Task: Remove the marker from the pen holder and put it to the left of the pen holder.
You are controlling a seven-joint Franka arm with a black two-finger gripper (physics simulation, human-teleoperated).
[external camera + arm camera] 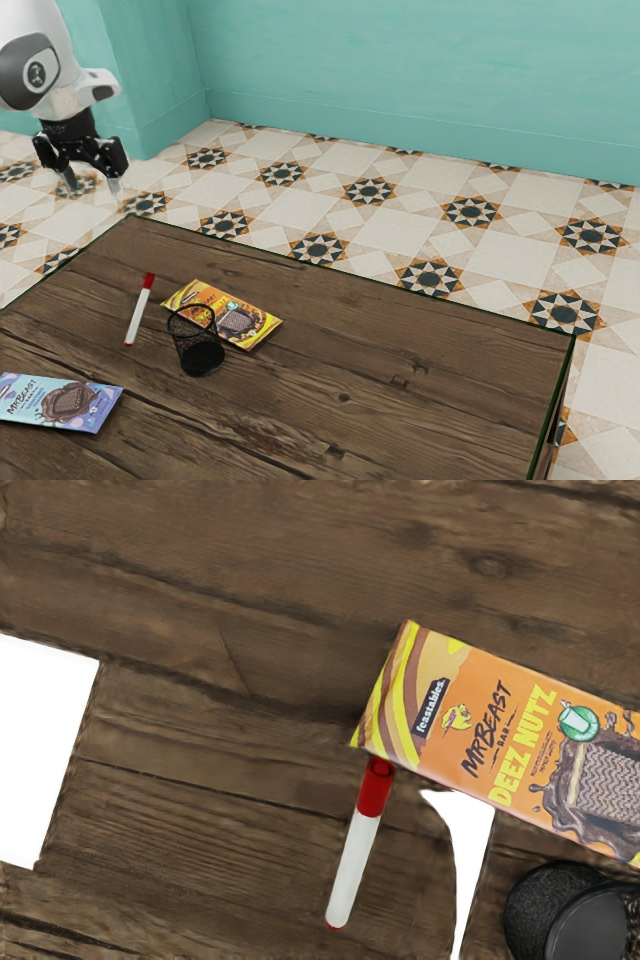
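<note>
A blue and purple MrBeast chocolate packet (62,402) lies flat on the wooden desk (440,340), partly cut off by the exterior view's left edge. The marker (137,320) is out of the pen holder (200,360), lying on the desktop between that holder and the desk edge on the exterior view's left. Its red cap points towards the desk's far edge, its white barrel towards the near side, and the wrist view shows a bit of red at the other end too.

The holder, a black mesh cup with a solid dark base, stands upright beside the marker, well apart from the blue packet. Just behind the cup, on the side towards the far edge, an orange and yellow Deez Nutz packet (258,328) lies flat. In the wrist view the capped end is right by one corner of this packet; I can't tell whether they touch.

My tool (93,186) is open, its fingers apart with nothing between them. In the exterior view it shows beyond the desk's far corner on that view's left, against the patterned tile floor (300,215). A turquoise wall (400,80) rises behind. The wrist view also has two plain white patches, one (45,750) well apart from the marker, the other (465,845) between marker and holder; I can't tell what they are.
</note>
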